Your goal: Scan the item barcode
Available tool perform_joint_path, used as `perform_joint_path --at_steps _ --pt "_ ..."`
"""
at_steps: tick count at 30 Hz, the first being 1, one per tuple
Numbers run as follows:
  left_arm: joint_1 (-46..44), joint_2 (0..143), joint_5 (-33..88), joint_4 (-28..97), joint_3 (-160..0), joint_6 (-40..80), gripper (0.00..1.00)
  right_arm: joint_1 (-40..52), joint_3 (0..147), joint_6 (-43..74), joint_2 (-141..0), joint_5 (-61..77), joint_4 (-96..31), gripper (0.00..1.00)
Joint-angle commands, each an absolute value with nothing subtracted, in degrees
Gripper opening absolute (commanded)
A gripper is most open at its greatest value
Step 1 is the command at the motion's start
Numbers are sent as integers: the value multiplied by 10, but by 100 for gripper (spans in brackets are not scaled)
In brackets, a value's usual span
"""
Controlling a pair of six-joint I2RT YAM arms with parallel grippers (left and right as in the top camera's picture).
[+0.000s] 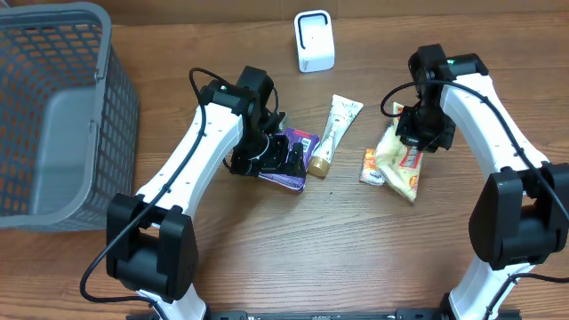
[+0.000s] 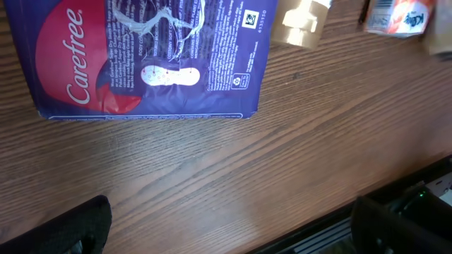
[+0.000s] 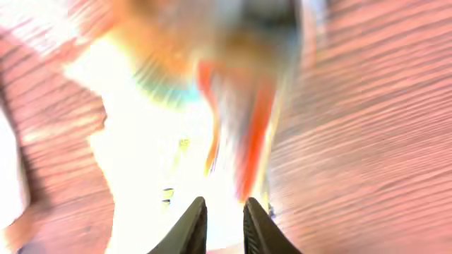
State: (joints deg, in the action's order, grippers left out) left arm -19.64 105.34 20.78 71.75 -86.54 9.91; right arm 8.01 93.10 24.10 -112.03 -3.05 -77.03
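A yellow and white snack bag (image 1: 398, 167) lies right of centre. My right gripper (image 1: 416, 133) is above it, well clear of the table, and in the right wrist view the gripper (image 3: 224, 212) has its fingers slightly apart above the bright, blurred snack bag (image 3: 155, 127). My left gripper (image 1: 267, 149) hovers over a purple Carefree pack (image 1: 300, 162), which fills the top of the left wrist view (image 2: 148, 56). The left gripper (image 2: 229, 226) is wide open with only bare wood between its fingers. A white scanner (image 1: 314, 41) stands at the back.
A grey mesh basket (image 1: 53, 116) takes up the far left. A cream tube with a gold cap (image 1: 332, 133) lies between the pack and the bag. A small orange and white packet (image 1: 372, 166) rests against the bag's left side.
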Motion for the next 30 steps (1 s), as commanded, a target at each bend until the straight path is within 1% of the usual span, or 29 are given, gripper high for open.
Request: perform_joint_path --at_steps 1,2,3,5,6,7,8,11,12,14,16,18,21,22,23,26,28,30 --pt "-195 1059 204 721 -863 92 100 78 930 268 -1111 -112 -753 21" --pt "-195 1059 204 722 -863 92 100 76 927 270 -1112 -117 -748 22" --pt "-195 1059 204 722 -863 92 100 73 923 270 -1112 -119 -744 26" --pt "-195 1059 204 724 -863 92 100 67 913 270 -1112 -117 -735 48" --pt "-195 1059 204 723 -863 92 100 65 907 270 -1112 -115 -731 50" --pt "-195 1059 204 722 -863 92 100 63 901 270 -1112 -107 -728 50" --pt "-195 1059 204 721 -863 92 100 61 897 270 -1112 -93 -727 47" --pt "-195 1059 204 718 -863 92 100 60 890 267 -1112 -28 -726 25" --pt "-195 1059 204 717 -863 92 100 61 888 266 -1112 -8 -725 20" --pt "-195 1059 204 717 -863 92 100 62 887 266 -1112 4 -722 17" --pt "-195 1059 204 717 -863 92 100 64 881 266 -1112 19 -713 16" --pt "-195 1059 204 718 -863 92 100 65 874 260 -1112 39 -702 17" --pt "-195 1059 204 714 -863 92 100 66 859 217 -1112 83 -682 19" --pt "-195 1059 203 712 -863 92 100 66 856 214 -1112 90 -679 18" --pt "-195 1059 199 707 -863 93 100 66 856 214 -1112 92 -679 15" --pt "-195 1059 139 694 -863 137 100 66 857 214 -1111 94 -681 13" --pt "-195 1059 71 688 -863 186 100 66 862 214 -1111 103 -686 8" --pt "-195 1060 31 684 -863 215 100 66 872 214 -1110 109 -698 4"
